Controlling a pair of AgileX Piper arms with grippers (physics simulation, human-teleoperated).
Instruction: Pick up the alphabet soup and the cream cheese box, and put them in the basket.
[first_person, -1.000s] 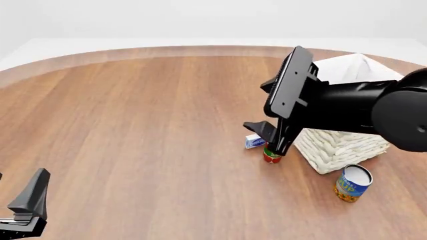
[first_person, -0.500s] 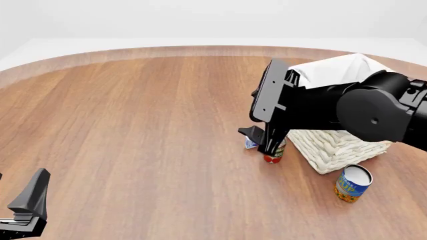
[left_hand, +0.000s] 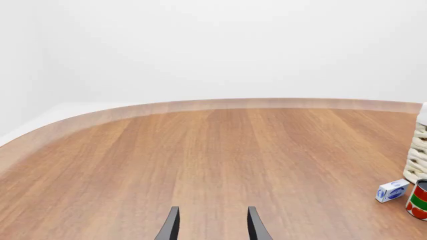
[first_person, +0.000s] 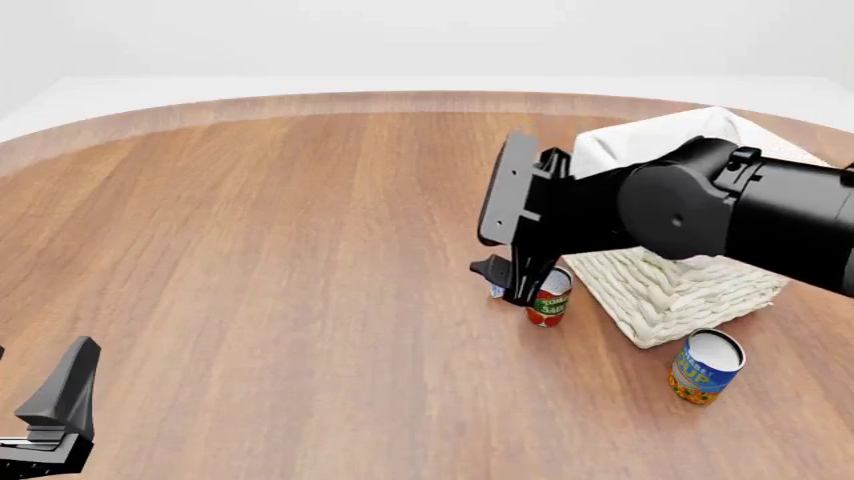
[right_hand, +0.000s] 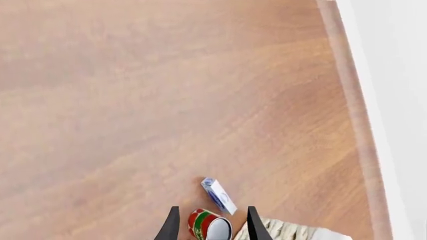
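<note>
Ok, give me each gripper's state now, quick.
Left gripper: open, holding nothing.
Right gripper: open, empty, above the tomato can.

Broad round wooden table (first_person: 267, 250), warm reddish-brown planks with grain running away from the camera, paler band along the curved far edge. Beyond that edge, pale grey-white floor and plain white wall, no seams or windows. Soft, even lighting throughout, with only faint shadows on the wood.

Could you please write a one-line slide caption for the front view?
Right gripper hovers over cream cheese box and tomato sauce can, beside the basket.
</note>
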